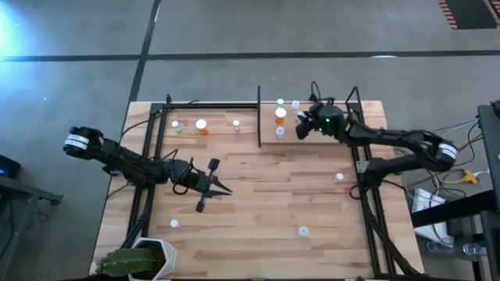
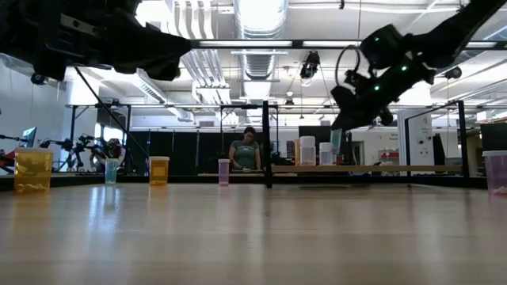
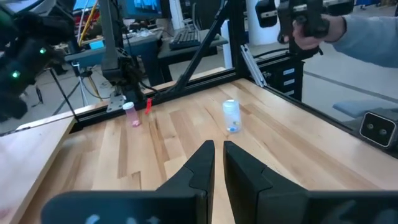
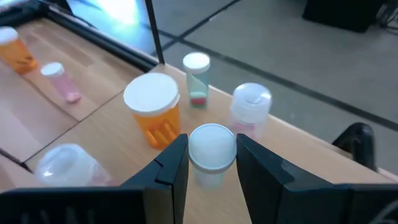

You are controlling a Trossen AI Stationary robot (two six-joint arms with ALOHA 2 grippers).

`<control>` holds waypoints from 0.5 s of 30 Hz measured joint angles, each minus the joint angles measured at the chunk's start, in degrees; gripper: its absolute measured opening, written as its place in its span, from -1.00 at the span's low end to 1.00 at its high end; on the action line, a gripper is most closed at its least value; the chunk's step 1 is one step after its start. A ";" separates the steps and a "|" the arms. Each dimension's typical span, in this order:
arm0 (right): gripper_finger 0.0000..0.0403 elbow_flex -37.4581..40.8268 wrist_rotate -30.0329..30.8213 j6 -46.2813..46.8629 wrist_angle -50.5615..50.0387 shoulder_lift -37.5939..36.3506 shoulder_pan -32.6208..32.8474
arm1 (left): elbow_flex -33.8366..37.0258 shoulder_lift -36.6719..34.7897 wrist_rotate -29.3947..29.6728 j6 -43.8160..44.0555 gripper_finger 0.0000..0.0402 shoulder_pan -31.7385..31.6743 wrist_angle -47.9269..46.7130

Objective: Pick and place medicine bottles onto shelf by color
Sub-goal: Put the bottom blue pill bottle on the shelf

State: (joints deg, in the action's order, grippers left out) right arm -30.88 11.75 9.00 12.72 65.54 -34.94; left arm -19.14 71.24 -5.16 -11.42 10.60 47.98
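A: From above, where does the right gripper (image 1: 303,125) sit?
B: Over the shelf (image 1: 312,139) section right of the black divider bar (image 1: 259,117), at the table's far edge. An orange bottle (image 1: 280,115) with a white cap stands just beside the fingertips, a clear bottle (image 1: 280,131) close by, two more small ones behind.

A: And the left gripper (image 1: 225,191)?
B: Well apart from that group, over bare board, fingers pressed together with nothing between them. Beyond it, left of the divider, a greenish bottle (image 1: 176,125), a second orange bottle (image 1: 202,126) and a pink bottle (image 1: 236,124) stand in a row. A potted plant (image 1: 137,261) sits at the near corner.

A: The low view?
B: The right gripper (image 2: 341,119) hangs above the shelf, its tip raised over the clear bottles (image 2: 307,150) there. A person (image 2: 246,152) sits far behind.

A: The left wrist view?
B: The shut fingers (image 3: 200,165) point toward a clear loose bottle (image 3: 231,116) ahead; a pink loose bottle (image 3: 131,114) stands farther off by the black frame.

A: The right wrist view?
B: The fingers (image 4: 169,163) clamp a clear, white-capped held bottle (image 4: 211,152) between them. Just ahead stand the orange bottle (image 4: 153,111), a green-tinted bottle (image 4: 197,79) and a clear-capped bottle (image 4: 250,109).
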 joint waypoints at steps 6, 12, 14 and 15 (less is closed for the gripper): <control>-0.46 -4.70 0.02 -0.03 -0.40 7.83 0.00 | 0.00 0.00 4.14 -0.02 -0.93 -0.02 -0.58; -0.43 -8.38 -0.19 0.73 -2.50 11.87 0.01 | 0.00 0.00 4.59 -0.02 -0.93 -0.02 -0.58; -0.43 -8.93 0.28 0.88 -3.21 12.72 0.02 | 0.00 0.00 5.10 -0.01 -0.93 -0.03 -0.60; -0.44 -9.09 0.26 1.20 -3.18 12.93 0.01 | 0.00 0.00 5.32 0.00 -0.93 -0.01 -0.61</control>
State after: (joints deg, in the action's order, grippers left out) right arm -39.97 12.01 10.20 9.54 78.46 -34.93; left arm -19.14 71.24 0.17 -11.42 10.59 47.37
